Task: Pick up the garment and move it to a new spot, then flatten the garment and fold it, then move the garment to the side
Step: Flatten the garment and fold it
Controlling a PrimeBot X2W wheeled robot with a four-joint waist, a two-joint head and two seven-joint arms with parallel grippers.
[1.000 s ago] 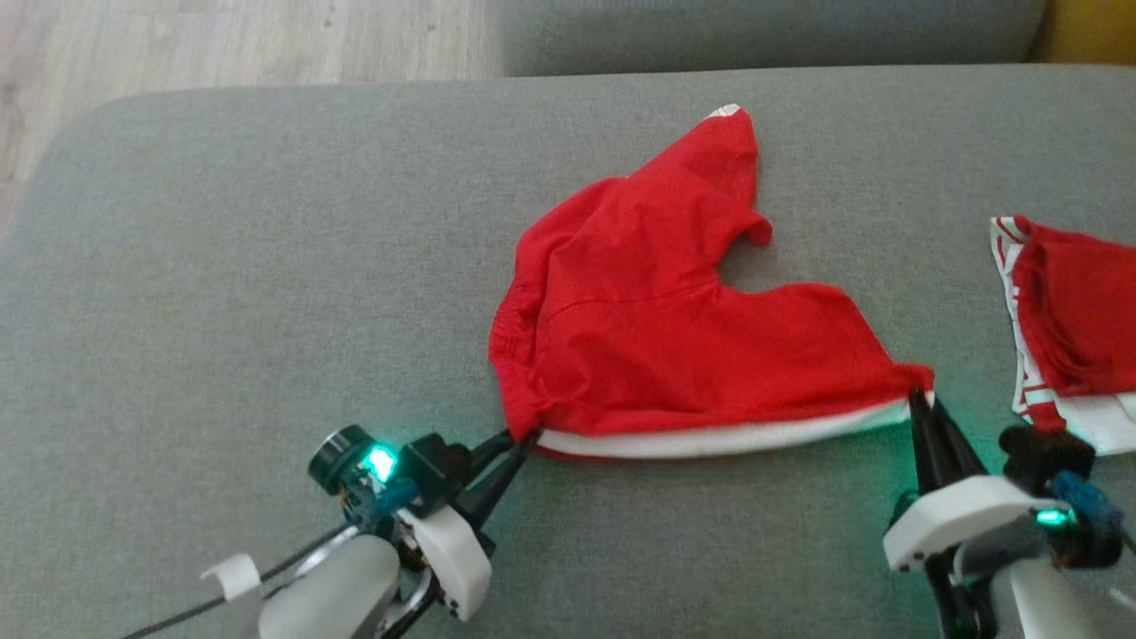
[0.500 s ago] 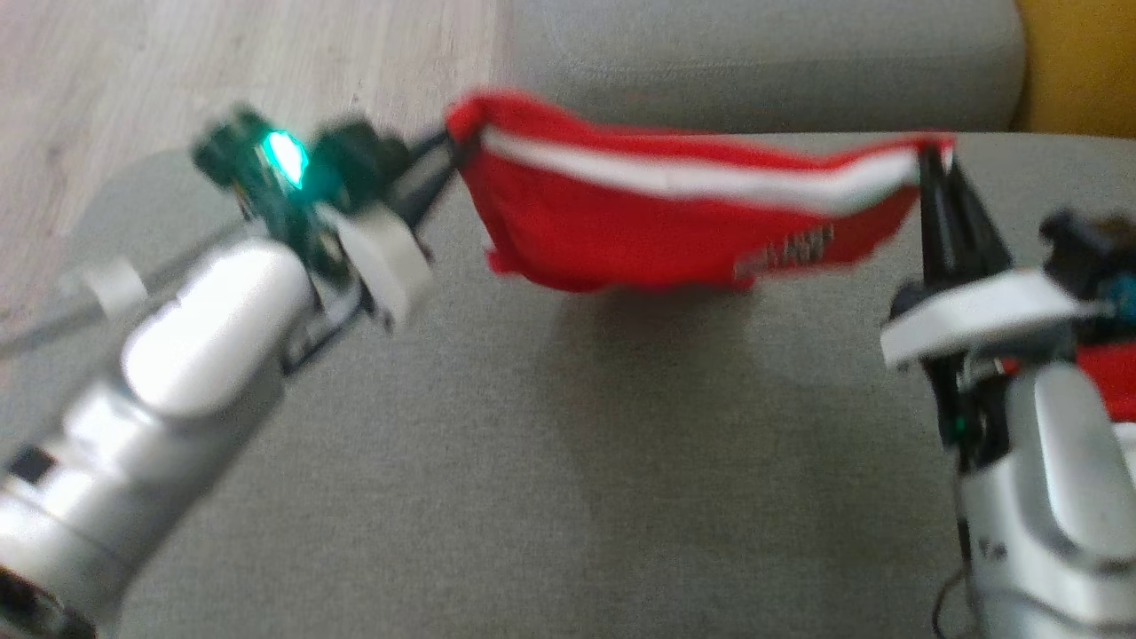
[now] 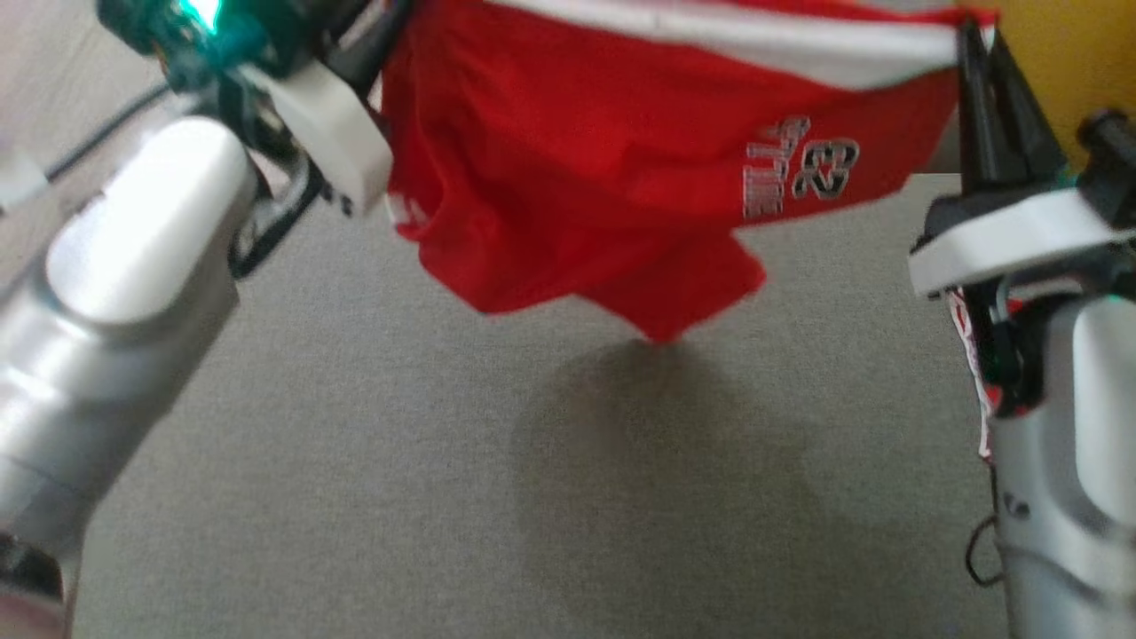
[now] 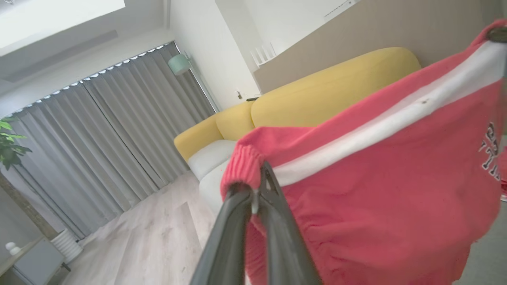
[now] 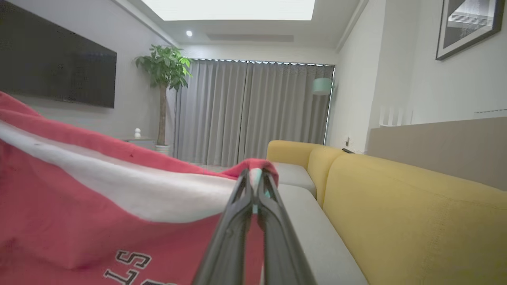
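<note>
The garment is a pair of red shorts with a white stripe and grey lettering, hanging in the air above the grey cushion. It is stretched between my two grippers. My left gripper is shut on the elastic waistband corner at the upper left; the left wrist view shows the garment pinched at my left gripper. My right gripper is shut on the striped corner at the upper right; the right wrist view shows the garment clamped in my right gripper.
A second red and white garment peeks out behind my right forearm at the right edge. A yellow sofa stands beyond the cushion, and wooden floor lies past the cushion's left end.
Both grippers have lifted the shorts off the cushion and up high; the shorts now hang free with the lettered side showing. The head camera has also shifted.
</note>
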